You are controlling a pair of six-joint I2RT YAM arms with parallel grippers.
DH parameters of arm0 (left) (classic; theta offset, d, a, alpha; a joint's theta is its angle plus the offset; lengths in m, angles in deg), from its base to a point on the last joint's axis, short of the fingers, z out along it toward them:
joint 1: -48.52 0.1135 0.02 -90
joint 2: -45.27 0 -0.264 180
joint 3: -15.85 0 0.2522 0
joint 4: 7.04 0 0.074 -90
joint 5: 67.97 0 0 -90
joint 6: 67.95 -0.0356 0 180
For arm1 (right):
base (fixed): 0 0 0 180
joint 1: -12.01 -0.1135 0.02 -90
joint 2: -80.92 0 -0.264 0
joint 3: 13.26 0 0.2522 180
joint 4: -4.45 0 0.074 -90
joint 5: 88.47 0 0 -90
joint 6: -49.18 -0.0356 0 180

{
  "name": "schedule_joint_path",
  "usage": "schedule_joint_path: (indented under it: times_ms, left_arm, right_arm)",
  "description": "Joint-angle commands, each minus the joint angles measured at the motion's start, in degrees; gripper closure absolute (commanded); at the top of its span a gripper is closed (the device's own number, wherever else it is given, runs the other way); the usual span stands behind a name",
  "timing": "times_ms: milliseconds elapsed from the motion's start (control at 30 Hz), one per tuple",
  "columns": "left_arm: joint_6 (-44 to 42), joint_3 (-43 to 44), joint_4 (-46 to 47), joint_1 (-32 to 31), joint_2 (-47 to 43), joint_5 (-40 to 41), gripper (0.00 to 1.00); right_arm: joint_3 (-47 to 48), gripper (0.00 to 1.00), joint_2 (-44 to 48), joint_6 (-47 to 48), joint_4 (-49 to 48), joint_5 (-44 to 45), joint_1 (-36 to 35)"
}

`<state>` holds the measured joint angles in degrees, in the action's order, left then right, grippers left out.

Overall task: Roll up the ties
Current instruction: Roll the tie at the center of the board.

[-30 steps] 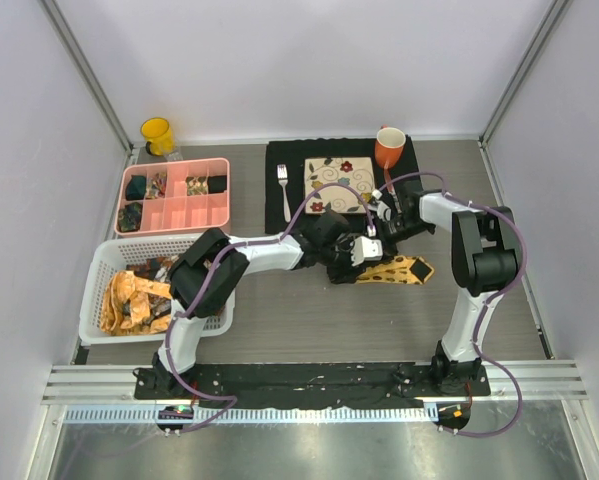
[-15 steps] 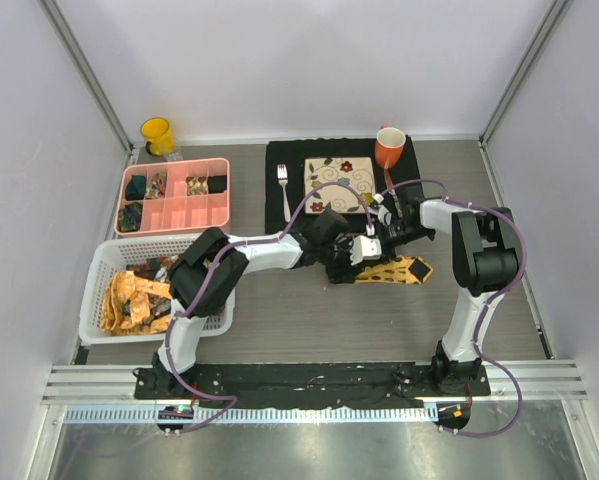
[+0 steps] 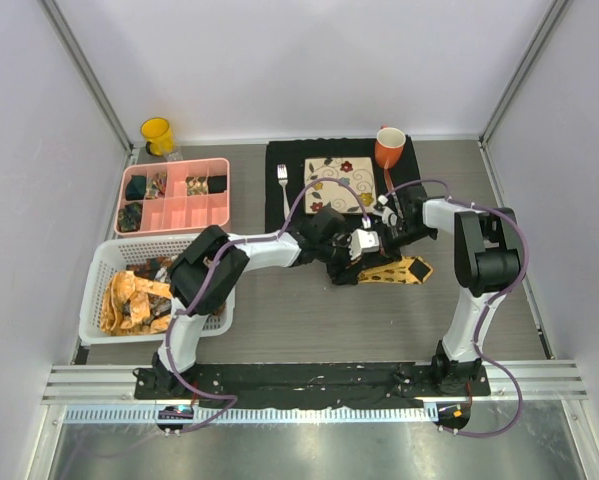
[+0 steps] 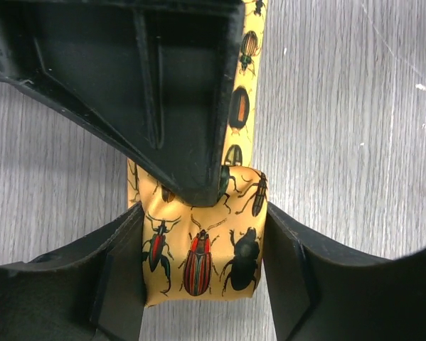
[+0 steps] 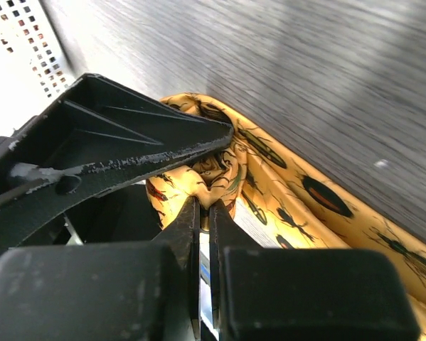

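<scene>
A mustard-yellow tie [image 3: 399,271] printed with beetles lies on the table right of centre, its wide end pointing right. My left gripper [image 3: 351,252] and right gripper [image 3: 371,240] meet over its folded left end. In the left wrist view the folded tie [image 4: 198,256] lies flat between my left gripper [image 4: 204,284]'s open fingers [image 4: 120,284]. Its edges just meet both pads. The right gripper's black finger [image 4: 177,106] comes down onto the fold from above. In the right wrist view my right gripper [image 5: 204,206] is shut on a bunched fold of the tie [image 5: 305,206].
A white basket [image 3: 99,270] at the left holds more ties [image 3: 129,297]. Behind it is a pink compartment tray [image 3: 175,196]. A black mat [image 3: 279,215] at the back carries a patterned plate [image 3: 339,184], a fork [image 3: 283,180] and an orange mug [image 3: 389,148]. A yellow cup [image 3: 157,135] stands far left.
My right gripper has shut on the tie's folded end. My left jaws have widened around it. Both grippers and the tie have barely moved.
</scene>
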<state>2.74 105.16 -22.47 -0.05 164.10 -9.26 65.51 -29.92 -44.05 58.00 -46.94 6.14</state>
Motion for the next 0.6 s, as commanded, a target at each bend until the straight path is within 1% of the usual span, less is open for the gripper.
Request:
schedule_joint_path:
  times_ms: [0,200,400,567]
  left_arm:
    - [2.70,1.71,-1.49,0.24,2.11,-4.22,0.38]
    - [3.49,0.65,1.05,0.24,1.67,-6.15,0.36]
    - [4.28,2.06,1.41,-0.03,2.73,-4.57,0.36]
    - [3.58,1.27,1.41,-0.03,2.46,-4.92,0.37]
  right_arm:
    - [-2.61,0.99,-1.83,4.54,-1.65,22.01,0.33]
    - [-1.38,0.99,-1.48,3.58,-1.03,26.93,0.42]
    - [0.64,0.99,-0.95,4.45,1.25,31.32,-0.46]
    - [0.38,0.99,-0.42,4.90,0.73,32.03,-1.86]
